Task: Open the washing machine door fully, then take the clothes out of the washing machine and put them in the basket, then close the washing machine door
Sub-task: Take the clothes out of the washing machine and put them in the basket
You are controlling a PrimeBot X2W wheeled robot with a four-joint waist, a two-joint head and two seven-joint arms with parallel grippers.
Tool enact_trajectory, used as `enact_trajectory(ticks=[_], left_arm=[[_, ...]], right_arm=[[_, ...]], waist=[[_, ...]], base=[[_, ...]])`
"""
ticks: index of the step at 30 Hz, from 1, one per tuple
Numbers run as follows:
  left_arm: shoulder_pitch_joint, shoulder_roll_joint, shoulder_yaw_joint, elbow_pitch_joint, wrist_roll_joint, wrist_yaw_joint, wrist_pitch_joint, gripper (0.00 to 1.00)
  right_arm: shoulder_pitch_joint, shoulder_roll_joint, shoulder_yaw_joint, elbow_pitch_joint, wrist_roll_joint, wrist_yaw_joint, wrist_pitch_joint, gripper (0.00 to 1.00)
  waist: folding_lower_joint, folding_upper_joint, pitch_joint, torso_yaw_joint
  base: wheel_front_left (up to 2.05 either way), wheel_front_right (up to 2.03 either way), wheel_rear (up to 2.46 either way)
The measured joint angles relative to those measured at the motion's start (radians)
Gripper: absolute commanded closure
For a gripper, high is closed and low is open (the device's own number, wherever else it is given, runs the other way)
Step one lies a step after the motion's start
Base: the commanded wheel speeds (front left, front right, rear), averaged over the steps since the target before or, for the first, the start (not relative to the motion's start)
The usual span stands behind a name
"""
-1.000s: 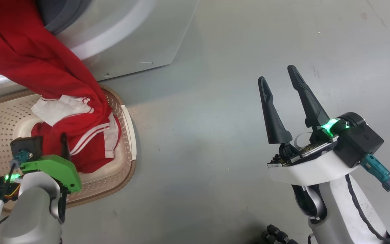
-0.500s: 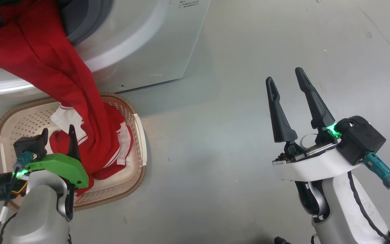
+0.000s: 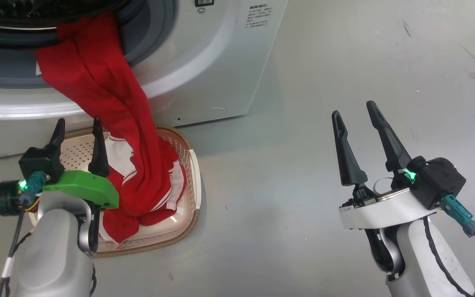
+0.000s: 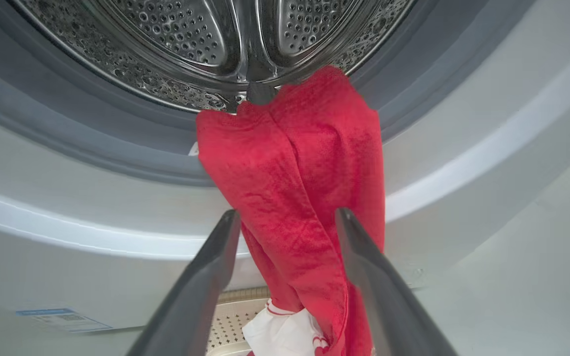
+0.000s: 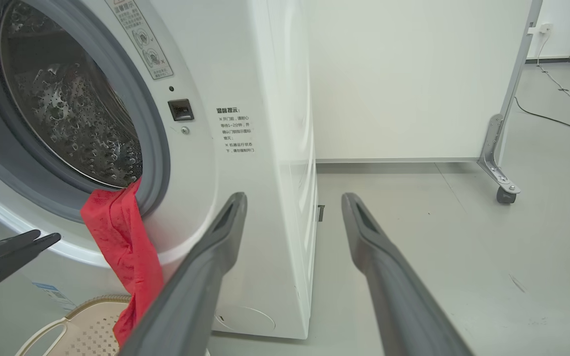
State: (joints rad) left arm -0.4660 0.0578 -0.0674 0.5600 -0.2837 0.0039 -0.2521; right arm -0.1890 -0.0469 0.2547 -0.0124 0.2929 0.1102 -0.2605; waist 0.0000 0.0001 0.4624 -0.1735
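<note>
Bright red white-striped fabric clothes [image 3: 109, 107] hang near-vertical from white washing machine [image 3: 221, 49] into cream perforated plastic basket [image 3: 194, 173]. Nearer: left gripper [image 3: 78, 121], fingers spread, empty; right gripper [image 3: 353, 108] likewise, well apart.

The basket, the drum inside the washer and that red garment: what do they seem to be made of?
The basket looks like moulded cream plastic, matte, with punched holes; its brown rim seems to imitate weave. The drum seems to be shiny steel, with bright reflections and rows of holes. The red garment looks like soft knit sports fabric, draping in folds.
</note>
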Motion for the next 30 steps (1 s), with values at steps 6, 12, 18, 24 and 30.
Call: enact_trajectory(ticks=[6,12,18,24,30], left_arm=[[0.063,-0.007,-0.022,-0.113,0.035,0.000,0.000,0.00],[0.139,-0.008,-0.046,-0.205,0.074,0.000,0.000,0.00],[0.217,-0.010,-0.057,-0.268,0.082,0.003,0.000,0.00],[0.271,-0.011,-0.069,-0.323,0.083,0.011,0.000,0.00],[0.326,-0.012,-0.079,-0.370,0.086,0.023,0.000,0.00]], right_arm=[[0.019,0.000,-0.006,0.019,-0.007,0.000,0.000,0.00],[0.043,0.000,-0.013,0.031,-0.014,0.000,0.000,0.00],[0.061,0.000,-0.027,0.048,-0.014,0.000,0.000,0.00],[0.093,0.000,-0.043,0.053,-0.014,-0.008,0.000,0.00],[0.102,0.000,-0.041,0.055,-0.014,-0.008,0.000,0.00]], waist=[[0.0000,0.0000,-0.036,0.029],[0.0000,0.0000,-0.074,0.049],[0.0000,0.0000,-0.108,0.065],[0.0000,0.0000,-0.142,0.080],[0.0000,0.0000,-0.171,0.092]], base=[[0.00,0.00,0.00],[0.00,0.00,0.00],[0.00,0.00,0.00],[0.00,0.00,0.00],[0.00,0.00,0.00]])
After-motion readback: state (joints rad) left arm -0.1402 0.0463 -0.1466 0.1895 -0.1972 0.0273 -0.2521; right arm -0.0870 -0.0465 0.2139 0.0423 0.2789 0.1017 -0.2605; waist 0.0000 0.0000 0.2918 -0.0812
